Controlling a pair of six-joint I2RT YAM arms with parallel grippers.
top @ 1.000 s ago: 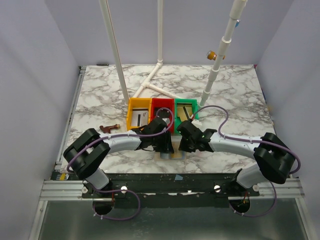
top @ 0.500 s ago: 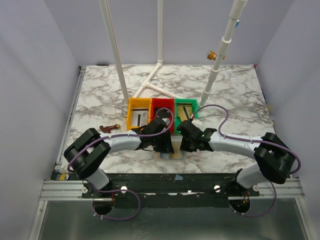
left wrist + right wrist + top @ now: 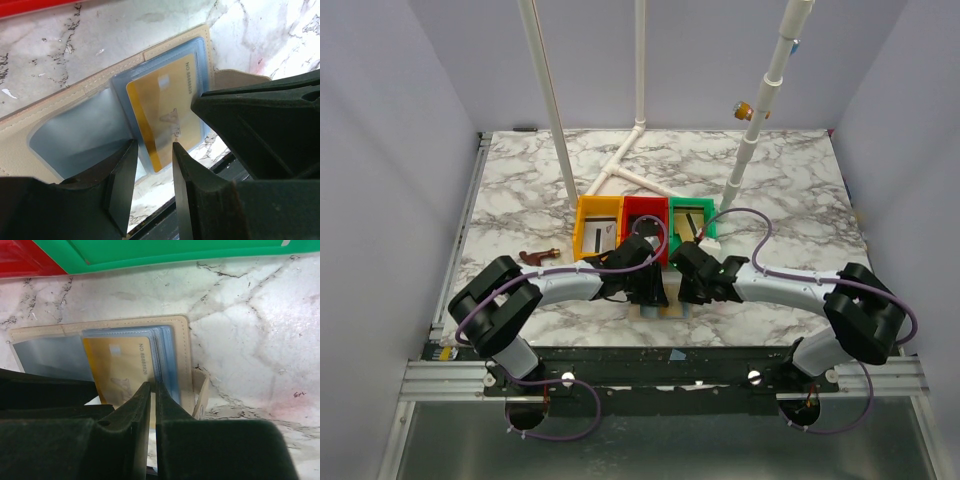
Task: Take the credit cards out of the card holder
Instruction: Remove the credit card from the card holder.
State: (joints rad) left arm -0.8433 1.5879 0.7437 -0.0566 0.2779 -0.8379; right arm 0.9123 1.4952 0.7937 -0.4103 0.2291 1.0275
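Left fingers (image 3: 120,190) apart, straddling the card holder's (image 3: 185,355) sleeve. Right fingers (image 3: 132,410) nearly together at the gold card (image 3: 117,365) — grip uncertain. Pinch card only — draw out flat.

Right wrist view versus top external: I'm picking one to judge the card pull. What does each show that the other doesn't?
Only the right wrist view shows the gold card in its clear sleeve, with the right gripper's fingers nearly together at its edge. Only the top external view shows the yellow tray and a brown object. Both show the card holder and the green tray.
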